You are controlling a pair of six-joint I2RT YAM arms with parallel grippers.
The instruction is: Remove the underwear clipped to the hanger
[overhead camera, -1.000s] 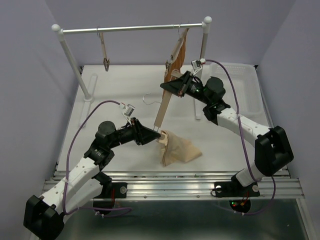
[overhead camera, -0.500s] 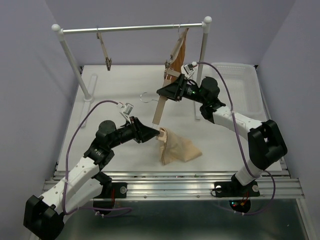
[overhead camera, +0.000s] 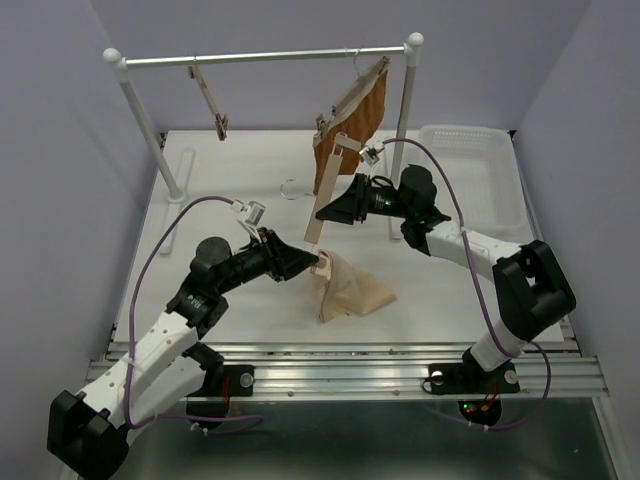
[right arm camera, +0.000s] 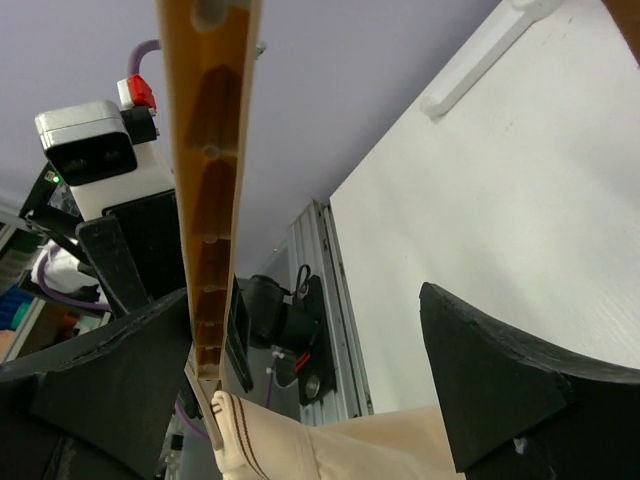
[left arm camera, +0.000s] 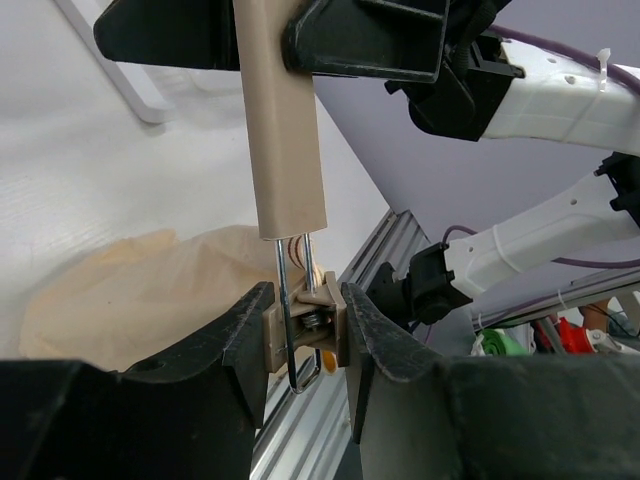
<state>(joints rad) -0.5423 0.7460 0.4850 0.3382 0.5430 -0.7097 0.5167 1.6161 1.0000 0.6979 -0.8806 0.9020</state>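
Observation:
The hanger (overhead camera: 314, 232) slants up from the table as a light-wood bar (left arm camera: 285, 130). At its lower end, my left gripper (overhead camera: 312, 264) is shut on the small clip (left arm camera: 305, 325), with both jaws pressing its sides. The beige underwear (overhead camera: 352, 290) lies crumpled on the table below, one waistband corner (right arm camera: 235, 425) at that clip. My right gripper (overhead camera: 328, 212) is open around the bar's lower half. The bar (right arm camera: 210, 200) rests by one of its fingers (right arm camera: 110, 370), and the other finger (right arm camera: 500, 380) stands far off.
An orange-brown garment (overhead camera: 365, 120) hangs on its own hanger from the rail (overhead camera: 260, 57) just behind my right gripper. A bare hanger (overhead camera: 212, 100) dangles at the rail's left. A white basket (overhead camera: 470, 130) stands at the back right.
My right gripper has opened, let go of the bar and slid down and left along it. The orange-brown garment has swung round on the rail. My left gripper keeps its hold on the clip.

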